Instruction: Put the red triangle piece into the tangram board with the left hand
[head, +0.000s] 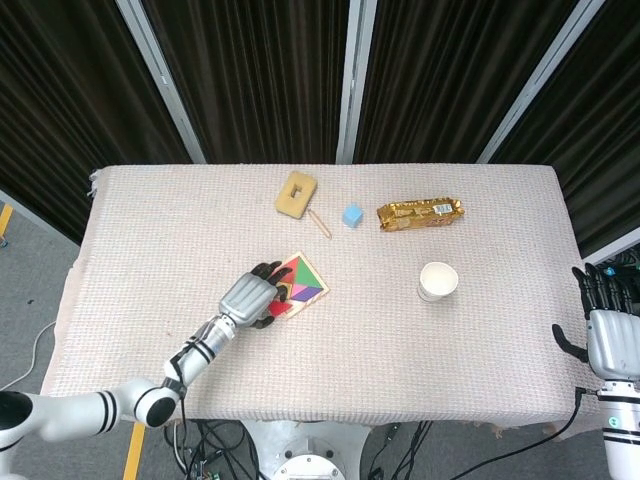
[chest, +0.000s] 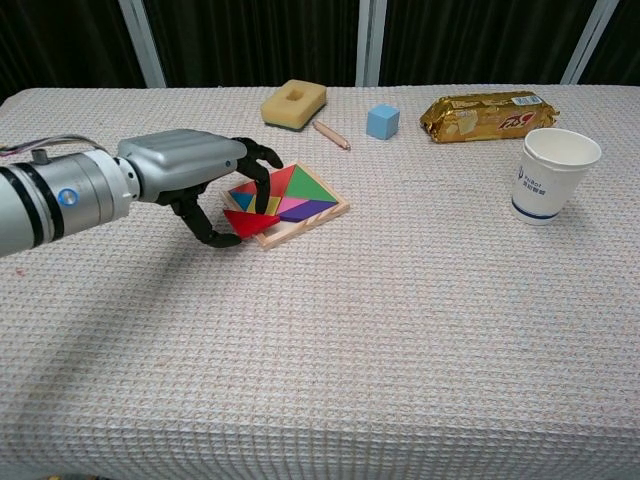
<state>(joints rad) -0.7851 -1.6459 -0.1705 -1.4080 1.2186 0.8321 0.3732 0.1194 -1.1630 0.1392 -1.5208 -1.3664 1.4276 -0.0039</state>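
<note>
Dark curtains back a counter (head: 480, 340) draped in pale woven cloth, where the red triangle piece (chest: 250, 222) is pinched in the left hand (chest: 196, 170) at the near-left corner of the square wooden tangram board (chest: 297, 203).
Its black fingers (chest: 262, 168) are curled around the triangle, which is tilted over the board's edge; whether it touches the board cannot be told. A white paper cup (chest: 552, 173), a gold snack packet (chest: 486, 113), a blue cube (chest: 382, 121), a wooden stick (chest: 330, 135) and a yellow sponge block (chest: 294, 103) are seen further off. At the counter's right edge, the right hand (head: 606, 336) is held level, fingers straight and holding nothing.
</note>
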